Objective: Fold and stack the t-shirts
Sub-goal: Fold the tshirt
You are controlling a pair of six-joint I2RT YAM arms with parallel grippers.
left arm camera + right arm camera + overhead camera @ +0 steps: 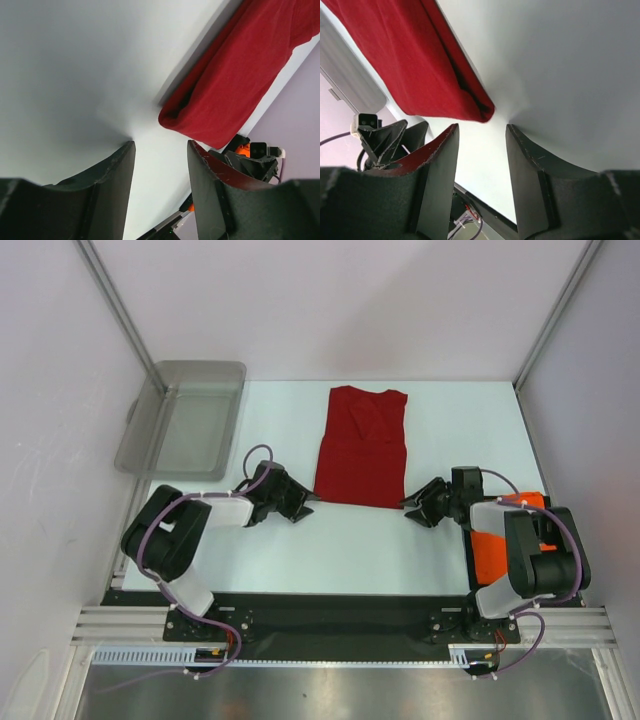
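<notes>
White table, red t-shirt; pale walls

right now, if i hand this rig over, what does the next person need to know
The left gripper is open and empty, by the near left corner of the dark red t-shirt.
The right gripper is open and empty, by its near right corner.
The dark red t-shirt lies mid-table, folded into a narrow strip.
The orange t-shirt lies under the right arm, partly hidden.
Left to do: fold the red one crosswise, fold the orange one, stack them.
</notes>
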